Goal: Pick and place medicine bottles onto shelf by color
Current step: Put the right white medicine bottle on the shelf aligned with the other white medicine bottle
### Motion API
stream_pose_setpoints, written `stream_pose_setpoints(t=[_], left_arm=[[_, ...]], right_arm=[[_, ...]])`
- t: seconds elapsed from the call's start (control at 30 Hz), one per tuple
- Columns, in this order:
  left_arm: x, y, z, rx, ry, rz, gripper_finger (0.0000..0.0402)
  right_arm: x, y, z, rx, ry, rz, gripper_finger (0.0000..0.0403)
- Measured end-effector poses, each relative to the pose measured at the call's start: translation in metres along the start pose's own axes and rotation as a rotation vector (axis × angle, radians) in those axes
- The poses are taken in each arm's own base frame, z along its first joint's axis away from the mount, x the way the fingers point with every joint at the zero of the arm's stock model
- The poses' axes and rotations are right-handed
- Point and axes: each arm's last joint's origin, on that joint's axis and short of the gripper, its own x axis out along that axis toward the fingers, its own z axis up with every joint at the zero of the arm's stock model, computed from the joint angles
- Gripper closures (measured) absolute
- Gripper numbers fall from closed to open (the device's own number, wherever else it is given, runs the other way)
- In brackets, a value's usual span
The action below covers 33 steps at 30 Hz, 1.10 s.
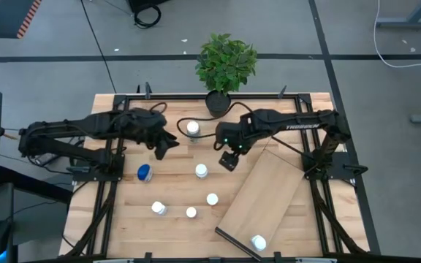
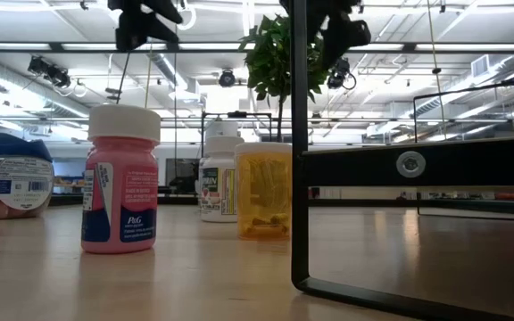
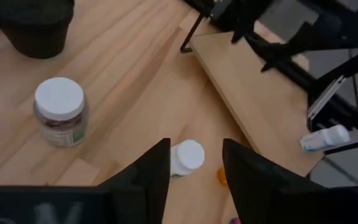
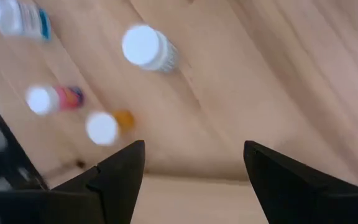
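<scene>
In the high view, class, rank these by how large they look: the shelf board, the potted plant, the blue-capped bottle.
Largest to smallest:
1. The shelf board, lying at a slant on the table.
2. The potted plant, at the table's far edge.
3. The blue-capped bottle, clearly the smallest.

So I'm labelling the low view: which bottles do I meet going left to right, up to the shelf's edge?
Blue-capped bottle → pink bottle → white bottle → amber bottle → shelf edge.
</scene>
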Motion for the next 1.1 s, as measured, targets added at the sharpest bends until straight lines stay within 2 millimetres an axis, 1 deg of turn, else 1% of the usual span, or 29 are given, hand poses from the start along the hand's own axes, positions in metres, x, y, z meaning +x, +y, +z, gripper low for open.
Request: stream_pose_setpoints(t=[0.07, 0.17, 0.3, 0.4, 0.5, 0.57, 0.67, 0.83, 1.0, 1.1], left_arm=[[0.010, -0.002, 0.001, 0.024, 0.010, 0.003, 0.0230], [0.026, -0.003, 0.000, 0.035, 0.050, 0.022, 0.0207], [0.048, -0.001, -0.003, 0.013, 0.104, 0.053, 0.0171], [0.061, -0.002, -0.002, -0.037, 0.100, 0.053, 0.0145], [0.071, -0.007, -0.001, -0.036, 0.076, 0.027, 0.0127], [0.079, -0.011, -0.002, -0.023, 0.077, 0.016, 0.0120], [0.094, -0.014, -0.011, 0.006, 0.134, 0.026, 0.0118], [0.115, -0.024, -0.025, 0.134, 0.180, 0.019, 0.0118], [0.117, -0.031, -0.031, 0.305, 0.175, 0.034, 0.0118], [0.116, -0.030, -0.033, 0.377, 0.188, 0.053, 0.0118]], right_arm=[[-0.001, -0.007, -0.002, -0.062, 0.050, -0.033, 0.0122], [-0.005, -0.016, -0.005, -0.128, 0.078, -0.073, 0.0122], [-0.015, -0.025, -0.008, -0.155, 0.101, -0.101, 0.0122], [-0.028, -0.030, -0.016, -0.164, 0.114, -0.117, 0.0122], [-0.044, -0.034, -0.027, -0.174, 0.093, -0.128, 0.0122], [-0.056, -0.037, -0.032, -0.156, 0.060, -0.120, 0.0122], [-0.076, -0.043, -0.042, -0.107, 0.008, -0.100, 0.0122], [-0.101, -0.052, -0.055, -0.014, -0.093, -0.101, 0.0122], [-0.117, -0.058, -0.066, 0.071, -0.144, -0.073, 0.0122], [-0.124, -0.061, -0.070, 0.100, -0.174, -0.070, 0.0122]])
